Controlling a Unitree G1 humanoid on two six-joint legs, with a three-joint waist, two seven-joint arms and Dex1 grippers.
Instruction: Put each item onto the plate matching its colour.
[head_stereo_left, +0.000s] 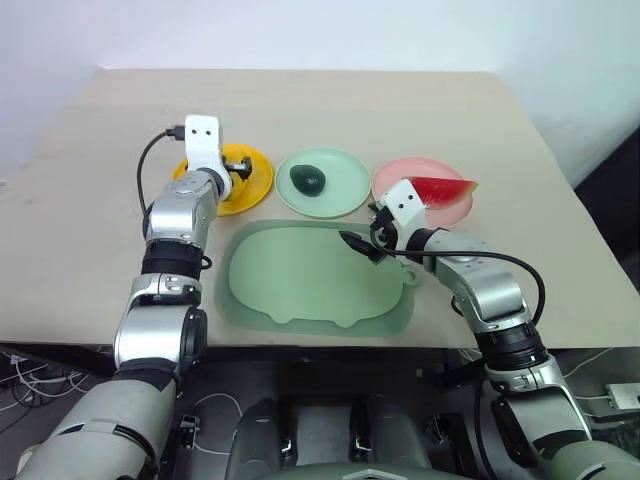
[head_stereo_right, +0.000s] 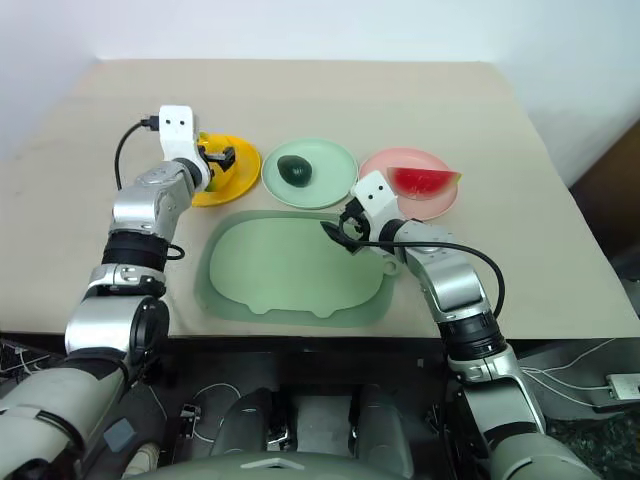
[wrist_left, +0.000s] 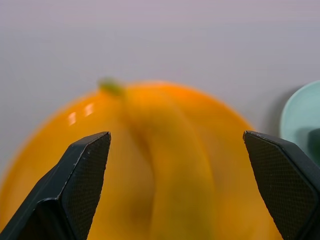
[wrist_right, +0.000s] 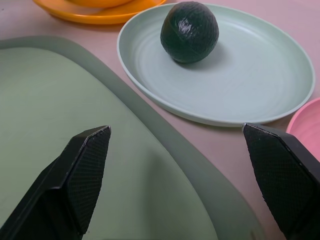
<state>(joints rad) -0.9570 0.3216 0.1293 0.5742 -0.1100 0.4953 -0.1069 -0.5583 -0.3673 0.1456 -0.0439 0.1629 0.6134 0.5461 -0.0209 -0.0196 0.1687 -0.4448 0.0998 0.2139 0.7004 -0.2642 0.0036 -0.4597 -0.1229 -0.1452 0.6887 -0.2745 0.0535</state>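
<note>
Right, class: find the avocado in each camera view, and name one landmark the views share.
Left eye view: avocado on the mint green plate, middle of the plate row.
Right eye view: same spot, centre plate.
Left wrist view: not identifiable.
Right wrist view: on the mint plate, beyond the tray.
Shared landmark: the mint green plate.

Bright even light; banana (wrist_left: 170, 165) blurred; soft shadows.
</note>
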